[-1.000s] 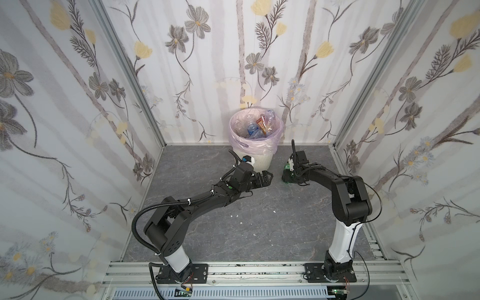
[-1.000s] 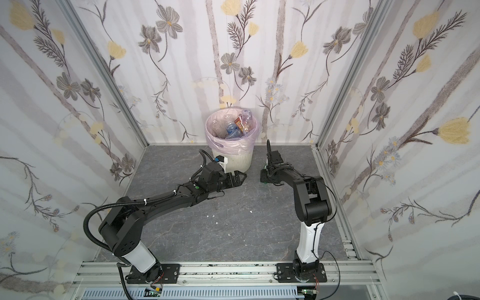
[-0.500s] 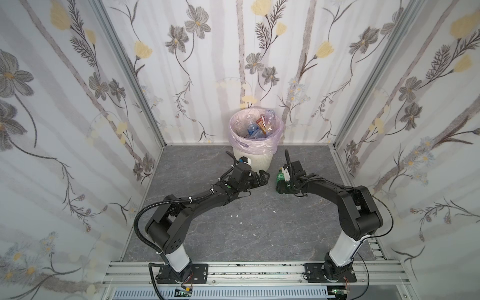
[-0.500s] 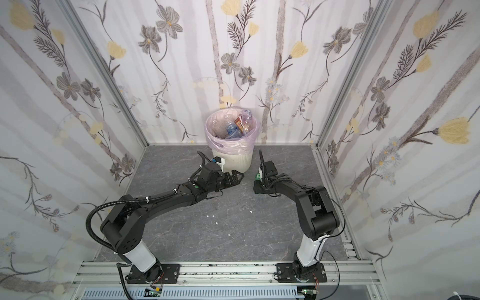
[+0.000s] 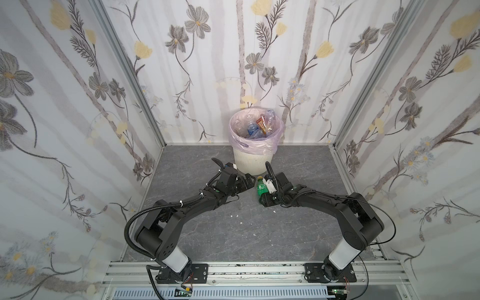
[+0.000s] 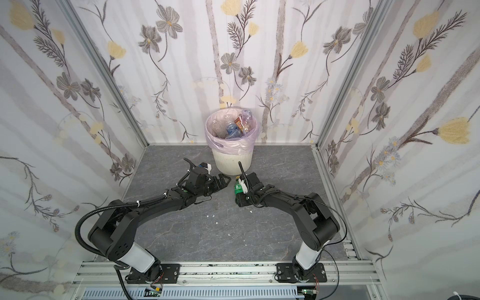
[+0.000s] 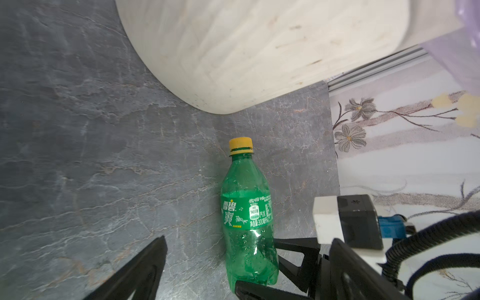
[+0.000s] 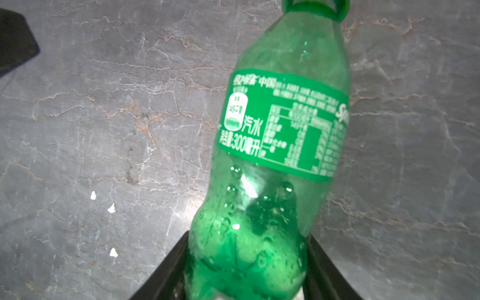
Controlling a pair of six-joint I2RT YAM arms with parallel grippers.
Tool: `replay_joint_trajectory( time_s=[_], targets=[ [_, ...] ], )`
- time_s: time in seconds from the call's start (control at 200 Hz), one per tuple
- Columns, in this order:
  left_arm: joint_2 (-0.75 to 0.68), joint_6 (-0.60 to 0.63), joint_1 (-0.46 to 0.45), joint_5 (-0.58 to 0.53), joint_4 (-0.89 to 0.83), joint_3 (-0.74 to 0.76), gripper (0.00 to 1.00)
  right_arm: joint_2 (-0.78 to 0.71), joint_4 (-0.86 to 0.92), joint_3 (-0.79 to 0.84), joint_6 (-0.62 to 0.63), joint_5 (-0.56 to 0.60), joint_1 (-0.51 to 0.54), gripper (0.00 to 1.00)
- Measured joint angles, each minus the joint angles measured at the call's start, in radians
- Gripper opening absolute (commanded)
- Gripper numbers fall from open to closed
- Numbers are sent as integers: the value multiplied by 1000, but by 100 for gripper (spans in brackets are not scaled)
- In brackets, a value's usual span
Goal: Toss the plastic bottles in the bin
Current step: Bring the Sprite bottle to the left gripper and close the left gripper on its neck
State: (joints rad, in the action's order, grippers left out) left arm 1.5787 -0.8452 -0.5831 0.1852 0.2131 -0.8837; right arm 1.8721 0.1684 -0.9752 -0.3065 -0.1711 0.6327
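Green, yellow-capped, green-labelled bottle in clasp of right hand; left hand agape

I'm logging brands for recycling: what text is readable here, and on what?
"雪碧": green bottle label.
"汽水": same label.
"净含量:300毫升": same label.
"中国": same label.
"Spr", cut off: same label.
Nutrition table there: too blurred.
Labels on bottles in the bin: too small.

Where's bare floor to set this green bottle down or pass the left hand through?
Bare floor lies either side of the bin, out to both side walls. The widest patch is between the two arms, toward the front rail, only white crumbs there. Crowded: before the bin, where left hand, green bottle and right hand cluster.
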Motion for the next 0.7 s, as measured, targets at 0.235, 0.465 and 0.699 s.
replay_joint_trajectory(
  time_s=[0.235,0.465,0.699],
  targets=[
    [-34,-18,27,1,0,44,100,60,-10,-64,-13,-14,62,58],
    [-21,-27,39,3,0,54,100,67,-36,-66,-28,-14,80,68],
    [0,-45,42,18,0,54,100,65,-37,-56,-29,-13,82,72]
  ],
)
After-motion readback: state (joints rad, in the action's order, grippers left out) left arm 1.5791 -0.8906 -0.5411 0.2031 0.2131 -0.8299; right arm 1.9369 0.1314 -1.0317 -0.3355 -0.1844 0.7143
